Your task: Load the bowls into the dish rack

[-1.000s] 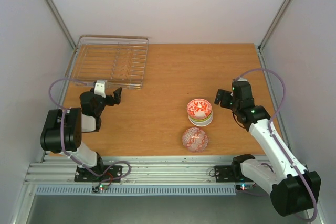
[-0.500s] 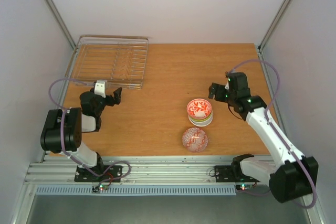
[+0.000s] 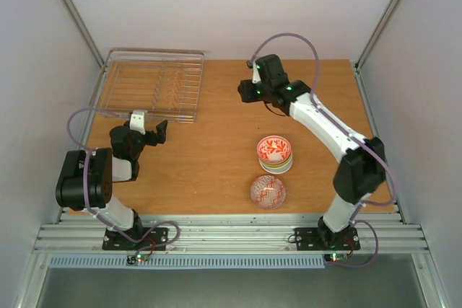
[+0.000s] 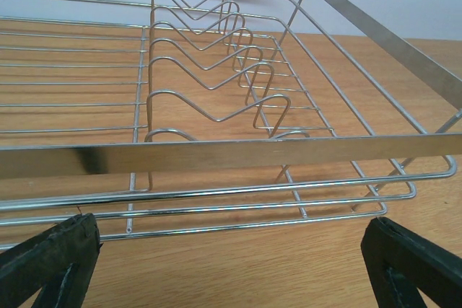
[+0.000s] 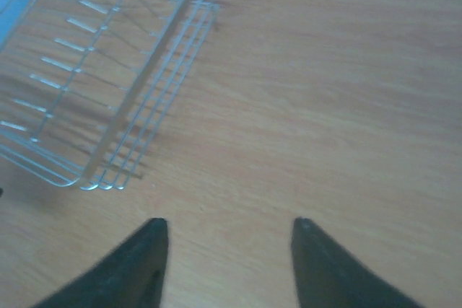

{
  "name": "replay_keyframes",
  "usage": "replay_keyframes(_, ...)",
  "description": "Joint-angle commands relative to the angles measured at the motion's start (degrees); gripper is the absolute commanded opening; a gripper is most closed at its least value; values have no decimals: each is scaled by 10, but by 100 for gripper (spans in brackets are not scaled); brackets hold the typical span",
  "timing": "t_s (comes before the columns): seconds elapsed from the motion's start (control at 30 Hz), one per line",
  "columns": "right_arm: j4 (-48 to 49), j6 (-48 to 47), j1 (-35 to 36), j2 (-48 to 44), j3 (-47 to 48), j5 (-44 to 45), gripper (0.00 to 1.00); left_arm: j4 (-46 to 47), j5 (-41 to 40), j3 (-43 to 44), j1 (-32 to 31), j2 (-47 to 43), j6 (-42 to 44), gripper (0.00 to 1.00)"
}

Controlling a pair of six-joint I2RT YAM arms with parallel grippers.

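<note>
A stack of bowls [image 3: 275, 154] stands right of the table's middle, its top bowl white with a red pattern over lime green and white rims. A single bowl [image 3: 268, 191] with a red-patterned inside sits just in front of it. The empty dish rack [image 3: 155, 53] lies at the back left. My left gripper [image 3: 149, 127] is open, low before the rack's near rim [image 4: 216, 155], with nothing between its fingertips [image 4: 227, 232]. My right gripper [image 3: 247, 91] hovers behind the bowls, open and empty [image 5: 229, 223], facing the rack's corner [image 5: 108, 106].
The orange-brown tabletop [image 3: 231, 113] ends at white walls behind and on both sides. A metal rail [image 3: 216, 236] carrying the arm bases runs along the near edge. The right arm stretches over the table's right half.
The right arm has swung from the right of the bowl stack to the back middle, toward the rack, and its jaws have narrowed. The left arm and the bowls have not moved.
</note>
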Motion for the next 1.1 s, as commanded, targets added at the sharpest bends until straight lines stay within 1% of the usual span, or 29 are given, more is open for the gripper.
replay_keyframes(0.0,3,-20,30,95,84,-56,30,19,2,9,-3,-10,9,99)
replay_keyframes(0.07,-5,-30,44,143,128,-60,9,19,2,9,-3,-10,9,99)
replay_keyframes(0.1,-9,-35,51,165,150,-61,3,19,1,9,-3,-10,9,99)
replay_keyframes(0.2,-8,-45,68,219,192,-75,1,18,2,9,-3,-10,9,99)
replay_keyframes(0.23,-8,-47,72,230,202,-82,2,19,2,9,-3,-10,9,99)
replay_keyframes(0.27,-8,-46,76,243,213,-88,9,18,2,9,-3,-10,9,99)
replay_keyframes(0.3,-10,-44,79,254,224,-91,28,19,2,9,-3,-10,9,100)
replay_keyframes(0.33,-10,-40,81,264,232,-94,39,19,2,9,-3,-10,9,99)
replay_keyframes(0.4,-2,-31,82,278,242,-95,49,19,1,9,-3,-10,9,99)
replay_keyframes(0.43,5,-25,83,282,243,-96,51,19,2,9,-3,-11,9,99)
replay_keyframes(0.57,15,-10,84,298,260,-114,52,18,2,9,-3,-10,9,99)
replay_keyframes(0.67,5,-7,89,321,290,-115,52,19,2,9,-3,-10,9,100)
replay_keyframes(0.8,-18,-1,95,373,357,-113,52,19,2,9,-3,-10,9,99)
replay_keyframes(0.97,-68,8,98,440,460,-94,50,19,2,9,-3,-11,9,99)
replay_keyframes(1.07,-92,12,100,466,498,-77,49,19,2,9,-3,-10,9,99)
